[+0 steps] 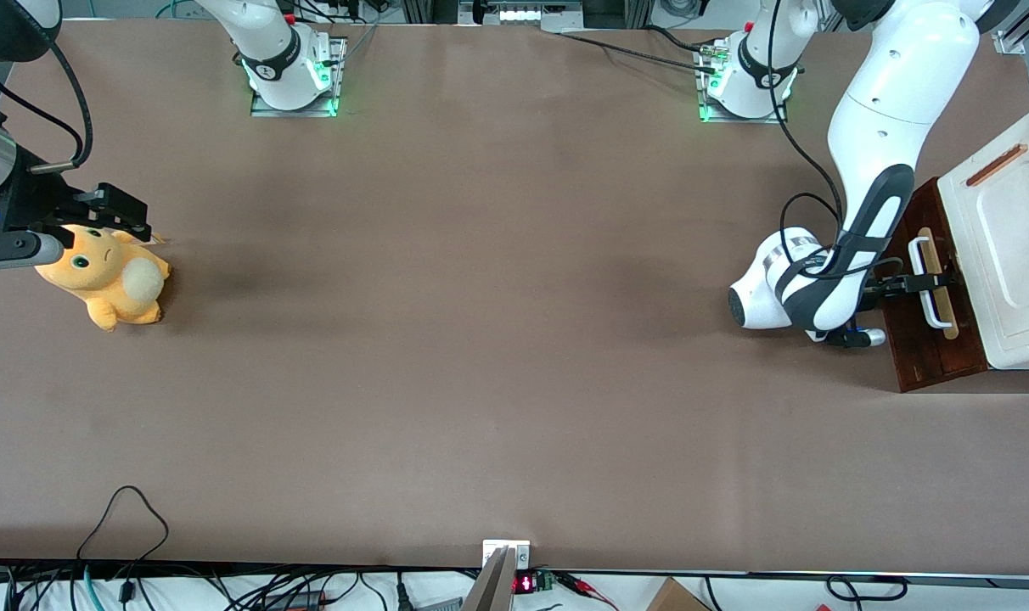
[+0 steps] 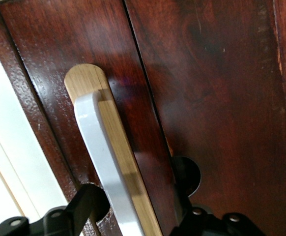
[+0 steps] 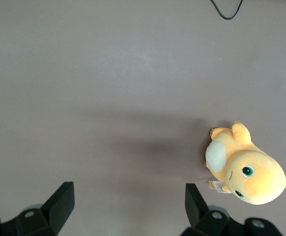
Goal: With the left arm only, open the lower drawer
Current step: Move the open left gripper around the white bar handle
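The drawer (image 1: 935,335) sits at the working arm's end of the table (image 1: 480,339), sticking out from under a white cabinet (image 1: 1011,246). Its front is dark red-brown wood. A pale wood strip (image 1: 939,284) runs along the front, and a white handle (image 1: 926,288) shaped like a loop is fixed on it.

The left arm (image 1: 879,144) bends down from its base and reaches to the drawer front. Its black gripper (image 1: 926,282) is at the middle of the handle. In the left wrist view the handle (image 2: 106,167) and the strip (image 2: 118,147) pass between the two black fingers (image 2: 86,206), one finger on each side. The jaws are apart, with the handle in the gap, and I cannot tell if they press on it. The red-brown wood (image 2: 212,98) fills most of that view, with a dark line between two boards.

A black cable (image 1: 790,136) hangs along the arm.

Toward the parked arm's end of the table lies an orange plush toy (image 1: 107,276) with a pale belly and green eyes.
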Motion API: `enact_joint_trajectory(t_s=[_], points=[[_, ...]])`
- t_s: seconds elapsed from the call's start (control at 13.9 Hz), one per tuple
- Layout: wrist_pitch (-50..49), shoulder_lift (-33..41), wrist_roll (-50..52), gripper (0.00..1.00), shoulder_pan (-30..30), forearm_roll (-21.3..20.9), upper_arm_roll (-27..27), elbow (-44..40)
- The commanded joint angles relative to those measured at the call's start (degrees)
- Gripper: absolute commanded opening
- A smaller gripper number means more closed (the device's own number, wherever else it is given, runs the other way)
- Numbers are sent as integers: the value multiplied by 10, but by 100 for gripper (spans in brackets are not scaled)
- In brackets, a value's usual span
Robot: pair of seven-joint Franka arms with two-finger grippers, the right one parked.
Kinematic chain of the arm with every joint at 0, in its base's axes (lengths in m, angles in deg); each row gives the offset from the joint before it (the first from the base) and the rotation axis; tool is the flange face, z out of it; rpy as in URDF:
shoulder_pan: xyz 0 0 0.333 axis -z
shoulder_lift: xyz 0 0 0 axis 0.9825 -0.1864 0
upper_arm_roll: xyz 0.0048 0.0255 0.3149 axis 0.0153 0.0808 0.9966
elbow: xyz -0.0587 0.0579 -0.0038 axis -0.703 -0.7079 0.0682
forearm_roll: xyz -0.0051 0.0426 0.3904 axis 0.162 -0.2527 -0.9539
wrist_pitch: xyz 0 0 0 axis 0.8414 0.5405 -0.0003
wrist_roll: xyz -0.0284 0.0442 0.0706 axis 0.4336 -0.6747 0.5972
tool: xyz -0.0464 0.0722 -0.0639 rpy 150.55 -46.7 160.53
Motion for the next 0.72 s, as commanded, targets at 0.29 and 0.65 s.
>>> enact_joint_trajectory(t_s=[0.29, 0.65], points=[[0, 5, -3, 65, -5, -3, 0, -1], [0, 5, 2, 55, -5, -1, 0, -1]])
